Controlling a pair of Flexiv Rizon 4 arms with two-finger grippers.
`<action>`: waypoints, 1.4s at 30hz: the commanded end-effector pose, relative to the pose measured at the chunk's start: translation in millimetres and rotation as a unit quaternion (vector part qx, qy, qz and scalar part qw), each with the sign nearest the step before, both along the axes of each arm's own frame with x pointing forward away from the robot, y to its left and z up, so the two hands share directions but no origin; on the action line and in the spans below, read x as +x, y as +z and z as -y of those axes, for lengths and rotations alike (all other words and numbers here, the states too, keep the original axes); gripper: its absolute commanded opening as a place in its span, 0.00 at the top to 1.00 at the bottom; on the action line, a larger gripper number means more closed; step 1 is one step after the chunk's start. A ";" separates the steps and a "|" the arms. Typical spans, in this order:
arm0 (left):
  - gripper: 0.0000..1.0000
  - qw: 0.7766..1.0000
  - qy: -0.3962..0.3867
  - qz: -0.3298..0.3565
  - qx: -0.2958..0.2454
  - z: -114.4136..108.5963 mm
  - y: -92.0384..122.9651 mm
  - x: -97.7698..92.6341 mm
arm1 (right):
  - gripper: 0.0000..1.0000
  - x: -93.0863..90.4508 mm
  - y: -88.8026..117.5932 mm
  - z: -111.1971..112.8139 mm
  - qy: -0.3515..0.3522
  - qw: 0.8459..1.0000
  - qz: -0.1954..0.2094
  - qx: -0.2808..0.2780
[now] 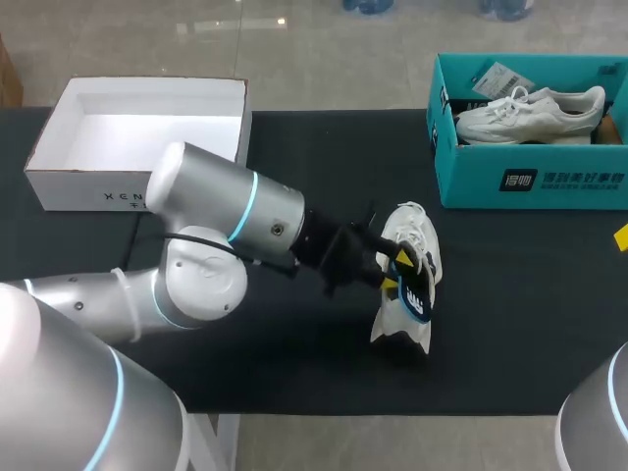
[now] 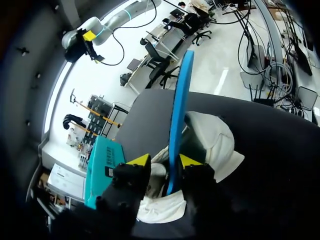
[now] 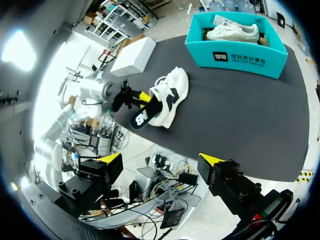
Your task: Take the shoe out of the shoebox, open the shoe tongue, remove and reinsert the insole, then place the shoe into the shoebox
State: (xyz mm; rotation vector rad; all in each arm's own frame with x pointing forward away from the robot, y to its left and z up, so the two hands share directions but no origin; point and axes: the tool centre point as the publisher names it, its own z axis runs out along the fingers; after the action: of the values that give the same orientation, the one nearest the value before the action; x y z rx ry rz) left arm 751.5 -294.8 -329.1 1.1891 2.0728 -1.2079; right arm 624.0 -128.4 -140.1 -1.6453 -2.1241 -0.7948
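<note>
A white shoe lies on the black table, out of its box, near the middle. A blue and black insole sticks out of its opening. My left gripper is at the shoe's left side. In the left wrist view the insole stands on edge between the fingers of the left gripper, against one finger with a gap to the other, so it is open. The shoe lies just ahead. My right gripper is wide open and holds nothing, high above the table's right side, with the shoe far ahead.
A teal shoebox stands at the back right with a second white shoe inside. An open white box sits at the back left. Bare black table lies between the shoe and the teal box.
</note>
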 end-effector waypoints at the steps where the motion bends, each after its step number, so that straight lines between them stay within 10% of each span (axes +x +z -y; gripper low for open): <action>1: 0.75 1.000 -0.008 -0.002 0.003 0.8 0.9 -6.4 | 0.00 -9.2 -1.9 0.3 -0.023 0.999 0.029 0.008; 10: 1.00 0.999 -0.025 -0.011 0.028 2.5 -13.0 -8.3 | 0.00 -9.2 -1.9 0.3 -0.023 0.999 0.029 0.008; 32: 1.00 0.998 -0.021 -0.005 0.063 0.6 -47.0 3.2 | 0.00 -9.2 -1.9 0.3 -0.023 0.999 0.029 0.008; 35: 0.67 0.998 -0.015 -0.006 0.055 -2.7 -37.5 2.4 | 0.00 -9.2 -1.9 0.3 -0.023 0.999 0.029 0.008; 42: 0.67 1.000 -0.002 -0.014 0.023 -9.8 -16.0 0.4 | 0.00 -9.2 -1.9 0.3 -0.023 0.999 0.029 0.008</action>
State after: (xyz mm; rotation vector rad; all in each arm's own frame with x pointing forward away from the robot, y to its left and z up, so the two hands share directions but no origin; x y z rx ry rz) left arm 758.3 -294.1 -348.9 1.2078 2.1451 -1.1774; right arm 624.0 -128.4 -140.1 -1.6454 -2.1241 -0.7949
